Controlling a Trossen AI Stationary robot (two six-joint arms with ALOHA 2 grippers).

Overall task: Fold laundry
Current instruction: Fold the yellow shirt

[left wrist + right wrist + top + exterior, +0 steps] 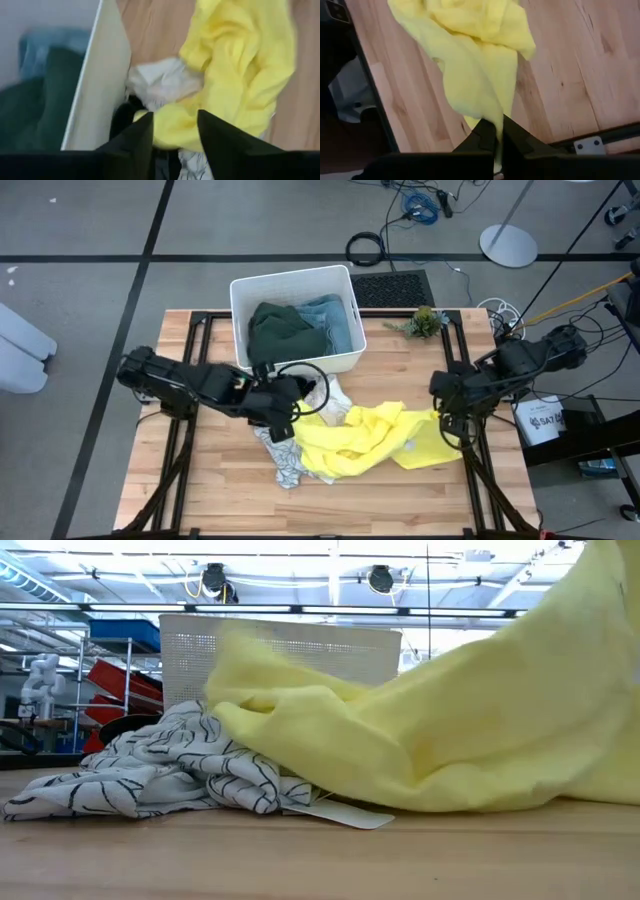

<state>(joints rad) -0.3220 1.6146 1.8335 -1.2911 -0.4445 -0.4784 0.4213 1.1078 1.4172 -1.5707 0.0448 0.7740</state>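
A bright yellow garment [370, 440] lies crumpled across the middle and right of the table. Its left end rests on a white, grey-patterned garment [285, 460]. My right gripper [452, 425] is shut on the yellow garment's right end. My left gripper [285, 420] is open at the yellow garment's left end [170, 130], just in front of the white bin [240, 320]. In the left wrist view that end shows between the spread fingers. A dark green garment [280, 330] and a light blue one [335, 320] lie in the bin. Whether my left gripper's fingers touch the yellow garment's left end I cannot tell. My right gripper pinches a bunched edge of the yellow garment's right end [492, 117] between its two fingers, pointing steeply down. From the fingers the cloth runs down in a narrow, drawn-out strip to the heap on the table.
The bin stands at the far middle of the table. A small green plant [425, 320] sits near the far edge on the right. Black frame rails [190, 380] run along both sides of the table. Bare wood shows along the near edge [380, 510].
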